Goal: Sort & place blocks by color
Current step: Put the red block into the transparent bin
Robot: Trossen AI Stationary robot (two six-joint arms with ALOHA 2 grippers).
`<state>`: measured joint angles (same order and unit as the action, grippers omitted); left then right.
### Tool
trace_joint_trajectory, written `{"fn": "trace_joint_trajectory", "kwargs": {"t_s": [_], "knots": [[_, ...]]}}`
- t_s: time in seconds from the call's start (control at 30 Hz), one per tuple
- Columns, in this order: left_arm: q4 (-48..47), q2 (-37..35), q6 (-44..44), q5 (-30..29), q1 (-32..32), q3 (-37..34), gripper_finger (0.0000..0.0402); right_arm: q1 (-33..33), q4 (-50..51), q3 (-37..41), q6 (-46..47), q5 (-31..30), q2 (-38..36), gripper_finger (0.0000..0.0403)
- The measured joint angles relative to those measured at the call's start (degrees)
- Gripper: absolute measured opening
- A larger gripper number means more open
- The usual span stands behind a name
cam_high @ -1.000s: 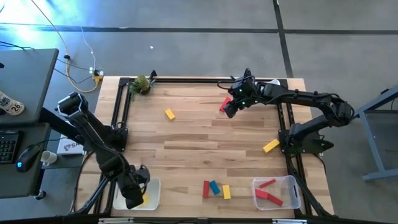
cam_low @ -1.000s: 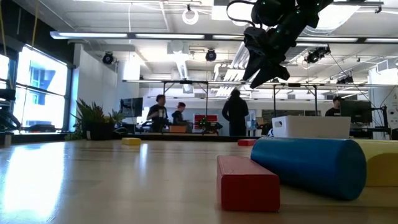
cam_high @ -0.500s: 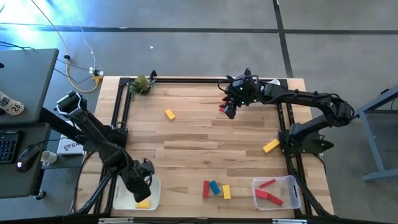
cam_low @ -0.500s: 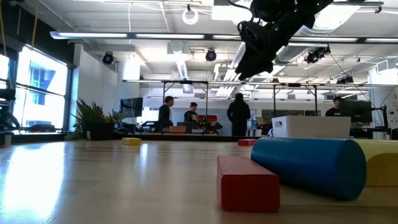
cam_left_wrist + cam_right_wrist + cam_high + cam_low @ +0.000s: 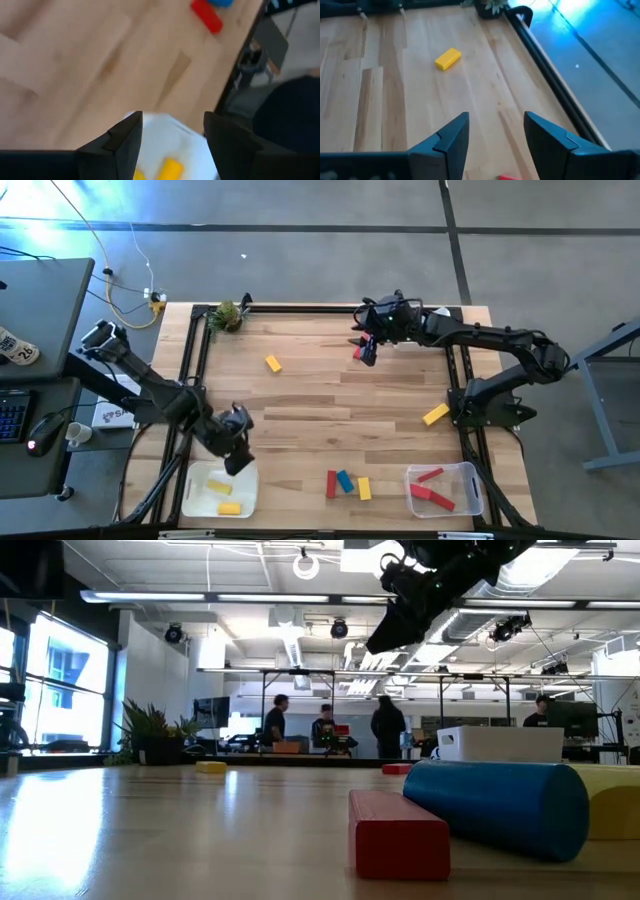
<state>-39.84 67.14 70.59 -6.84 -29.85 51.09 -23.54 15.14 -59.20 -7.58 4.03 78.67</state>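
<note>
Partway through, by our read. We count two small yellow blocks already lying in the white rectangular plastic bin at the near-left corner of the wooden tabletop, and approx. three red bar blocks in the clear rectangular plastic bin at near right. No blue sorted anywhere that we can see, and a third bin, white, in view at the far side.

Still loose on the tabletop:
- yellow block, far left-centre, also seen from the right wrist cam
- yellow bar, by the right frame rail
- trio at near centre: red bar, blue block, yellow block, lying close together
- one red block at the far side, right at the right claw

Left claw: just beyond the white bin's far edge, over bare wood, fingers spread, nothing between them. We take it as done with a drop there.

Right claw: far side of the tabletop, raised, jaws apart per the wrist cam. The red block shows beside or under it; it is not held.

Est. five sorted, six to go.
</note>
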Motion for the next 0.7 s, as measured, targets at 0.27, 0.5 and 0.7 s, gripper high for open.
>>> {"fn": "trace_joint_trajectory", "kwargs": {"t_s": [0.27,0.5,0.7], "knots": [[-4.53,-4.71,-7.32,-11.56,8.71,0.0,0.0197,-3.77,1.39,-2.17,-0.42,-0.83,1.06,0.0175],[-4.86,-6.82,-15.15,-17.74,18.04,0.0,0.0197,-5.47,11.11,-13.31,-6.38,-0.76,7.64,0.0175],[-5.17,-7.45,-19.67,-18.03,24.83,0.0,0.0197,-6.58,26.46,-21.93,-14.83,-1.92,14.18,0.0175]]}}
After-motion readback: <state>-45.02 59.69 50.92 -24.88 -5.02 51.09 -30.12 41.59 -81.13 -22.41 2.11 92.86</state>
